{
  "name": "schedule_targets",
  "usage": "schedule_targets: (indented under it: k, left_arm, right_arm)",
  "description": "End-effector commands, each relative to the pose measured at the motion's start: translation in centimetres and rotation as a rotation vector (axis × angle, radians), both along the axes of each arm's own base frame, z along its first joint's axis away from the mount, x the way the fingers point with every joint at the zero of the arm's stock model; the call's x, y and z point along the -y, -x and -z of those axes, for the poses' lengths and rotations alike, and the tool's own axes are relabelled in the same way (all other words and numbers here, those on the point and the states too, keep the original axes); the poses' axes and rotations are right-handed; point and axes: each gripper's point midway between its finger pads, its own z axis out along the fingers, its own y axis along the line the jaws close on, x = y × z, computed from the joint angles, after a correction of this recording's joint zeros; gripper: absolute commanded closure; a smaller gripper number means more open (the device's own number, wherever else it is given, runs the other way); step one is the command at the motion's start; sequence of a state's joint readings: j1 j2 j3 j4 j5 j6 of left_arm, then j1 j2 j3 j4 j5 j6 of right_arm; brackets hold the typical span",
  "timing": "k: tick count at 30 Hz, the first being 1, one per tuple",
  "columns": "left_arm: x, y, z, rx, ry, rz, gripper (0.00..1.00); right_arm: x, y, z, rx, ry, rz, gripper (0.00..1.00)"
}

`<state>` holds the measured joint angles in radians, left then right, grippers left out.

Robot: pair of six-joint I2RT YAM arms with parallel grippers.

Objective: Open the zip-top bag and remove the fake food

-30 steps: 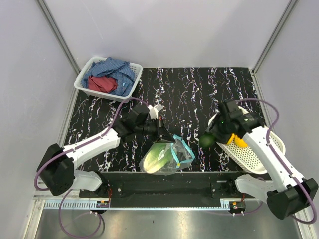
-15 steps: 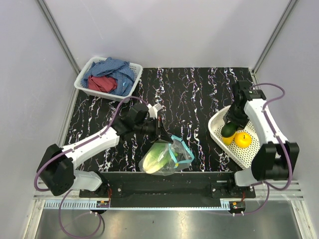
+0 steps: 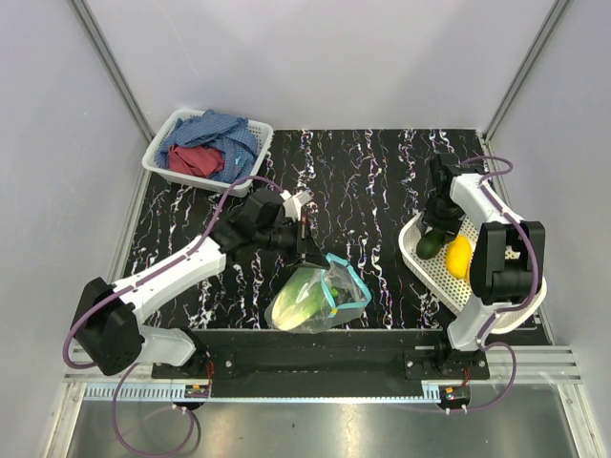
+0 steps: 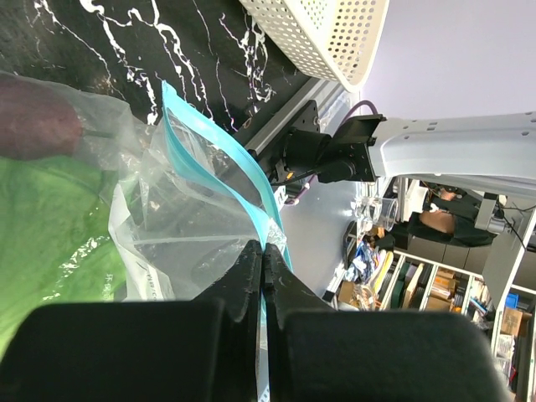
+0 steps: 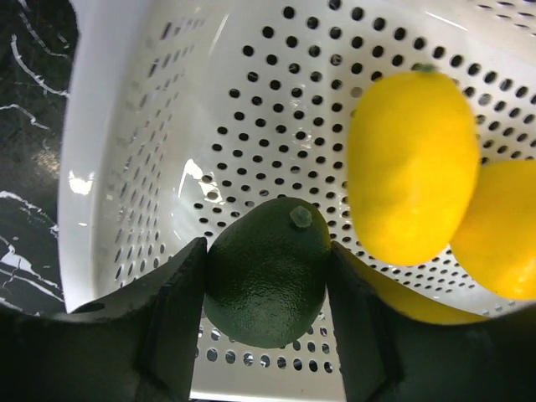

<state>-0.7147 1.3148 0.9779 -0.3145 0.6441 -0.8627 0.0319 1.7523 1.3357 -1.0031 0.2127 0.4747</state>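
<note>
The zip-top bag lies near the table's front edge with its teal zip mouth open. My left gripper is shut on the teal zip strip and holds that edge up. Light-green lettuce and a dark purple-red piece are inside the bag; the lettuce also shows in the left wrist view. My right gripper is down in the white oval basket, opening around the dark green rounded piece. Yellow lemons lie beside it in the basket.
A white rectangular basket holding blue and red cloths stands at the back left. Grey walls and metal posts close in the black marbled table. The oval basket overhangs the table's right front corner.
My right arm carried the dark green piece from beside the bag to the right and lowered it into the oval basket. My left gripper kept its hold on the zip strip.
</note>
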Motion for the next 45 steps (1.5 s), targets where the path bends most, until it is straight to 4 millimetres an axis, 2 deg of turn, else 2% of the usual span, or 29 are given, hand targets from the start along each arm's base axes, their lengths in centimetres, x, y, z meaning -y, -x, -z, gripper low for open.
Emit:
schedule_targets:
  k: [1,2,3,6,10,13,15,17,18,20,22,24,25,26,27,28,30,31,36,37,39,40,45]
  left_arm:
    - [0.2,-0.5,-2.1,0.051,0.042,0.015,1.00]
    - [0.2,-0.5,-2.1,0.051,0.044,0.011,1.00]
    - [0.1,-0.4,-2.0,0.048,0.041,0.008,1.00]
    - [-0.1,-0.2,-2.0,0.049,0.046,0.000,1.00]
    - [-0.1,0.1,-2.2,0.046,0.055,0.007,1.00]
    - [-0.1,0.1,-2.3,0.047,0.059,0.009,1.00]
    - [-0.1,0.1,-2.4,0.042,0.064,0.006,1.00]
    - [0.0,0.2,-2.5,0.036,0.076,0.007,1.00]
    - [0.1,0.1,-2.5,0.033,0.082,0.004,1.00]
    - [0.1,0.2,-2.5,0.029,0.086,0.006,1.00]
    - [0.2,0.2,-2.6,0.028,0.090,0.007,1.00]
    - [0.4,0.0,-2.9,0.026,0.097,0.005,1.00]
    - [0.4,0.0,-3.0,0.027,0.101,0.003,1.00]
    - [0.5,-0.1,-3.2,0.027,0.106,0.004,1.00]
    - [0.5,-0.1,-3.4,0.028,0.108,0.002,1.00]
    - [0.6,-0.2,-3.5,0.031,0.110,0.001,1.00]
    - [0.8,-0.4,-4.1,0.034,0.121,-0.001,1.00]
    - [0.9,-0.4,-4.2,0.031,0.124,-0.002,1.00]
    - [1.3,-0.8,-5.7,0.042,0.148,-0.004,1.00]
    - [1.3,-0.9,-5.9,0.045,0.152,-0.006,1.00]
    - [1.4,-1.0,-6.4,0.043,0.161,-0.011,1.00]
    - [1.5,-1.0,-6.7,0.045,0.168,-0.012,1.00]
    - [1.7,-1.1,-7.7,0.040,0.199,-0.021,1.00]
  right_arm:
    - [-0.9,-1.7,-1.0,0.062,-0.051,-0.035,0.29]
    - [-1.1,-1.6,-1.1,0.062,-0.058,-0.045,0.24]
    - [-1.1,-1.4,-1.1,0.062,-0.063,-0.053,0.13]
    - [-1.1,-0.9,-1.5,0.063,-0.059,-0.066,0.02]
    - [-1.4,0.1,-2.8,0.063,-0.081,-0.076,0.00]
    - [-2.0,1.0,-4.7,0.104,-0.108,-0.076,0.00]
    - [-3.2,1.7,-6.8,0.161,-0.155,-0.093,0.00]
    - [-5.1,2.6,-8.8,0.218,-0.209,-0.132,0.01]
    - [-7.2,3.3,-9.5,0.230,-0.243,-0.186,0.01]
    - [-9.9,4.8,-10.8,0.258,-0.323,-0.225,0.04]
    - [-14.0,6.3,-11.7,0.272,-0.443,-0.279,0.06]
    - [-16.1,8.0,-11.7,0.278,-0.533,-0.293,0.11]
    - [-18.3,8.4,-12.4,0.295,-0.620,-0.296,0.13]
    - [-18.9,9.4,-12.0,0.294,-0.655,-0.295,0.19]
    - [-19.9,9.2,-12.5,0.324,-0.705,-0.274,0.22]
    - [-21.0,10.5,-11.9,0.300,-0.744,-0.293,0.25]
    - [-22.8,10.6,-12.1,0.320,-0.818,-0.292,0.28]
    - [-23.7,11.6,-11.3,0.289,-0.842,-0.312,0.28]
    - [-27.7,12.9,-10.5,0.264,-0.896,-0.394,0.27]
    - [-28.2,13.2,-9.6,0.237,-0.895,-0.394,0.27]
    - [-29.3,13.2,-9.3,0.236,-0.934,-0.383,0.26]
    - [-29.4,13.4,-8.4,0.225,-0.934,-0.371,0.25]
    - [-29.9,12.6,-7.1,0.265,-0.942,-0.357,0.16]
